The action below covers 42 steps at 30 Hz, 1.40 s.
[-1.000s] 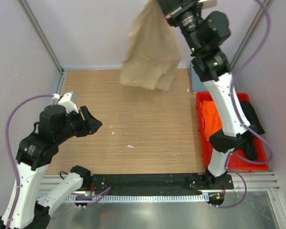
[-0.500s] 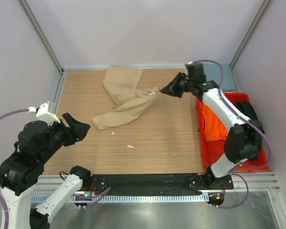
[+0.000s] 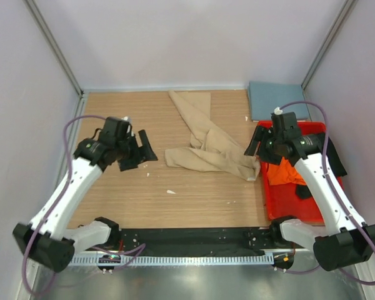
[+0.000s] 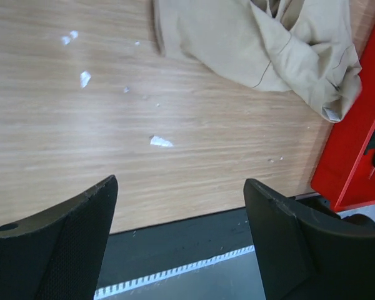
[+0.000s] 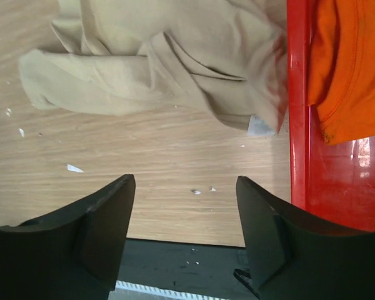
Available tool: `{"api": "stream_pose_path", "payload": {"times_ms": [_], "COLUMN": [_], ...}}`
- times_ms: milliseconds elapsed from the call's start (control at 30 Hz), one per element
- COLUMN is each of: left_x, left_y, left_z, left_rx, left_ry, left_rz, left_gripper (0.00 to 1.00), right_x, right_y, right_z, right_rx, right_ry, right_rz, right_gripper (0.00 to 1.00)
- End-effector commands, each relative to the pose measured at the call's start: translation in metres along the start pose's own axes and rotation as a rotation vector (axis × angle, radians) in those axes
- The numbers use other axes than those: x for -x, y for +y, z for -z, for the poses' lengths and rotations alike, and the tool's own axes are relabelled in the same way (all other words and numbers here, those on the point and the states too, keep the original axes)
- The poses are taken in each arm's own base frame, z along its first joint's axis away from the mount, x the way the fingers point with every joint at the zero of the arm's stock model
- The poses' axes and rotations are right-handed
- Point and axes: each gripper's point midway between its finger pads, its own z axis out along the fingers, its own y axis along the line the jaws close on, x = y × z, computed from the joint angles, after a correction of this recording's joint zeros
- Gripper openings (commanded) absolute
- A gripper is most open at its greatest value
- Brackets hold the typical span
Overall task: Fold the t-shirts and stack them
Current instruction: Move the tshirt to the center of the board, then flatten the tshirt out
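Observation:
A tan-beige t-shirt (image 3: 206, 147) lies crumpled on the wooden table, with one strip of it stretching toward the back. My left gripper (image 3: 144, 151) hovers open just left of it, nothing between its fingers. In the left wrist view the tan shirt (image 4: 256, 44) lies ahead of the open gripper (image 4: 181, 206). My right gripper (image 3: 254, 145) is open and empty at the shirt's right end, by the bin's edge. The right wrist view has the tan shirt (image 5: 162, 62) ahead of the gripper (image 5: 184, 200). An orange t-shirt (image 3: 281, 172) (image 5: 350, 62) and a black t-shirt (image 3: 334, 156) lie in the bin. At the back right lies a slate blue-grey t-shirt (image 3: 275, 100), folded flat.
A red plastic bin (image 3: 303, 209) (image 5: 297, 125) (image 4: 353, 162) stands along the table's right side. Small white scraps (image 3: 170, 191) dot the wood. A black strip and metal rail (image 3: 194, 240) run along the near edge. Walls close in the back and sides.
The right gripper has opened and let go of the tan shirt, which dropped onto the table. The right arm swung down toward the bin. The left arm moved toward the shirt and opened wider.

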Motion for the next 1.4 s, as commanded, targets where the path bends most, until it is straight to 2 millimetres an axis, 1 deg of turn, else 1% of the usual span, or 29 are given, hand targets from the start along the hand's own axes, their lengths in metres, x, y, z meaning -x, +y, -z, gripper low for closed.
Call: {"api": "stream_pose_path", "payload": {"times_ms": [0,67,100,167,200,233,267,300,333,367,433,467,567,633,667,833,900,967,1033,1067,1100,1133,1167,1200,1233,1267,1300,1333,1367], "left_x": [0.042,0.055,0.064,0.074,0.078,0.076,0.083,0.081,0.07,0.066,0.046,0.037,0.034,0.033,0.033,0.02,0.009,0.005,-0.006,-0.01,-0.015,-0.022,-0.028,-0.033,-0.035,-0.038,-0.052,-0.059,-0.055], "left_y": [-0.054,-0.069,-0.083,-0.094,-0.099,-0.1,-0.111,-0.112,-0.109,-0.116,-0.102,-0.098,-0.088,-0.081,-0.076,-0.052,-0.044,-0.044,-0.043,-0.044,-0.044,-0.043,-0.04,-0.037,-0.038,-0.035,-0.024,-0.018,-0.027], "left_z": [-0.035,-0.054,-0.073,-0.098,-0.128,-0.143,-0.15,-0.164,-0.188,-0.197,-0.218,-0.223,-0.23,-0.234,-0.239,-0.255,-0.265,-0.269,-0.273,-0.275,-0.276,-0.276,-0.276,-0.275,-0.269,-0.264,-0.258,-0.251,-0.233], "left_rx": [-0.202,-0.243,-0.291,-0.328,-0.346,-0.347,-0.368,-0.365,-0.35,-0.352,-0.287,-0.269,-0.245,-0.214,-0.196,-0.1,-0.073,-0.066,-0.069,-0.078,-0.089,-0.098,-0.099,-0.096,-0.104,-0.101,-0.083,-0.079,-0.122], "left_ry": [-0.072,-0.072,-0.065,-0.057,-0.038,-0.013,-0.006,0.022,0.082,0.098,0.179,0.198,0.176,0.168,0.166,0.22,0.262,0.284,0.333,0.347,0.363,0.388,0.405,0.42,0.423,0.43,0.456,0.467,0.434], "left_rz": [-0.021,-0.034,-0.046,-0.042,-0.032,-0.027,-0.031,-0.038,-0.05,-0.084,-0.107,-0.113,-0.139,-0.154,-0.175,-0.224,-0.216,-0.207,-0.168,-0.154,-0.134,-0.12,-0.111,-0.107,-0.108,-0.107,-0.099,-0.092,-0.099], "left_gripper": [0.83,0.83,0.82,0.82,0.82,0.81,0.81,0.81,0.86,0.89,0.9,0.91,0.92,1.0,1.0,1.0,1.0,0.98,0.85,0.77,0.59,0.51,0.44,0.35,0.29,0.22,0.02,0.0,0.0], "right_x": [-0.005,-0.002,0.006,0.011,0.017,0.017,0.013,0.015,0.016,0.015,0.018,0.017,0.009,-0.001,-0.008,-0.021,-0.021,-0.021,-0.02,-0.022,-0.024,-0.026,-0.028,-0.033,-0.035,-0.032,-0.036,-0.043,-0.038], "right_y": [-0.002,0.004,0.01,0.023,0.032,0.038,0.042,0.048,0.052,0.052,0.055,0.052,0.047,0.042,0.037,0.017,0.018,0.016,0.016,0.016,0.02,0.023,0.026,0.034,0.038,0.048,0.053,0.068,0.084], "right_z": [-0.012,-0.016,-0.021,-0.032,-0.038,-0.041,-0.052,-0.051,-0.052,-0.056,-0.061,-0.068,-0.081,-0.097,-0.104,-0.142,-0.15,-0.161,-0.169,-0.178,-0.184,-0.194,-0.198,-0.203,-0.206,-0.209,-0.217,-0.218,-0.221], "right_rx": [0.021,0.051,0.077,0.134,0.17,0.194,0.208,0.225,0.236,0.237,0.24,0.228,0.201,0.186,0.172,0.066,0.045,0.003,-0.013,-0.022,-0.018,-0.023,-0.024,-0.019,-0.021,-0.007,-0.008,0.012,0.041], "right_ry": [0.014,0.009,-0.022,-0.014,-0.03,-0.011,0.042,0.055,0.067,0.083,0.073,0.088,0.132,0.169,0.19,0.25,0.252,0.247,0.241,0.252,0.254,0.27,0.276,0.286,0.287,0.279,0.284,0.285,0.264], "right_rz": [0.075,0.086,0.093,0.094,0.096,0.08,0.065,0.06,0.058,0.058,0.069,0.064,0.044,0.025,0.01,0.001,0.013,0.033,0.04,0.042,0.049,0.053,0.059,0.083,0.095,0.11,0.124,0.156,0.165], "right_gripper": [0.73,0.79,0.8,0.81,0.81,0.81,0.81,0.81,0.81,0.81,0.8,0.8,0.8,0.8,0.81,0.82,0.82,0.82,0.8,0.76,0.73,0.69,0.68,0.66,0.65,0.61,0.58,0.55,0.48]}}
